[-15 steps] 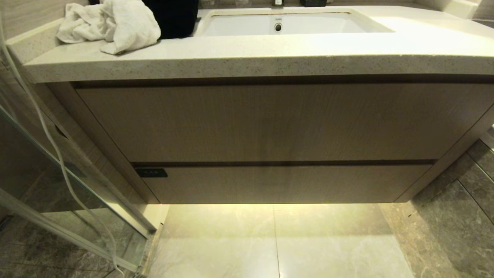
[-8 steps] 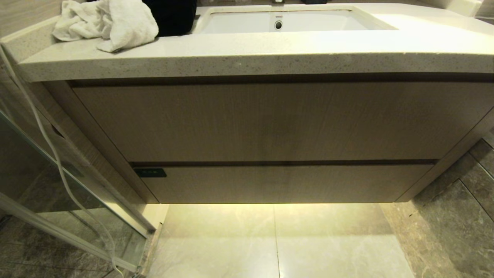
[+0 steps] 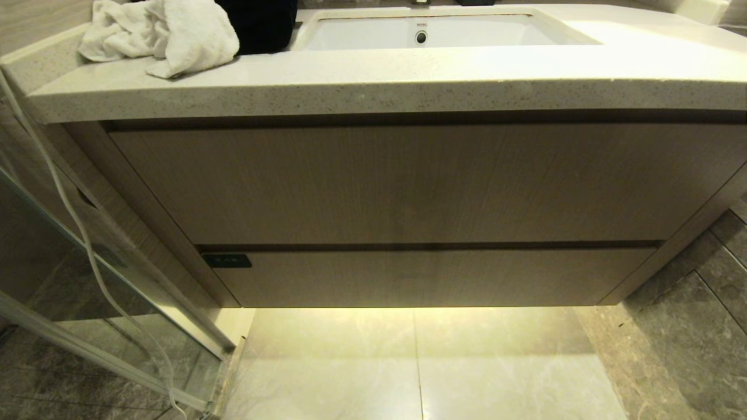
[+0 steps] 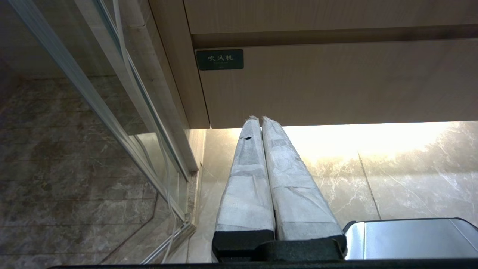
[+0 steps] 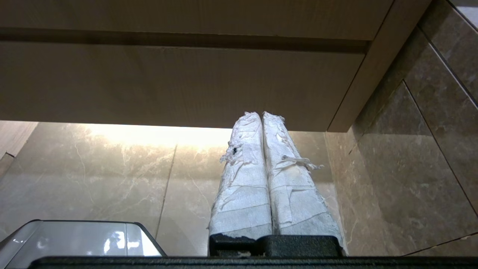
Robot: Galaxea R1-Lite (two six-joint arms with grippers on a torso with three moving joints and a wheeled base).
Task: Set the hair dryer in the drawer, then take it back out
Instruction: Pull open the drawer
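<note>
I'm parked facing the vanity. The drawer (image 3: 432, 277) is the shallow lower front, fully closed, flush under the taller wood panel (image 3: 420, 184); black label (image 3: 227, 261) sits at its top left corner. Hair dryer: not visible in any view, so I can't place it. A thin white cord (image 3: 70, 210) runs down along the glass partition (image 3: 111, 280) on the left, its ends out of view.

Left gripper (image 4: 260, 119): fingers pressed together, nothing between them, hanging low in front of the drawer's left end, near the label, floor tile (image 4: 392, 168) beneath. Right gripper (image 5: 261, 115): also fully closed and empty, low before the drawer's right end, near the side wall tile (image 5: 410, 149). Neither arm shows in my head view.

Countertop (image 3: 373, 76) carries a crumpled white towel (image 3: 163, 35) at left, touching a black object (image 3: 259, 23) next to the sink (image 3: 432, 32). Under-cabinet light glows on the floor below the drawer.
</note>
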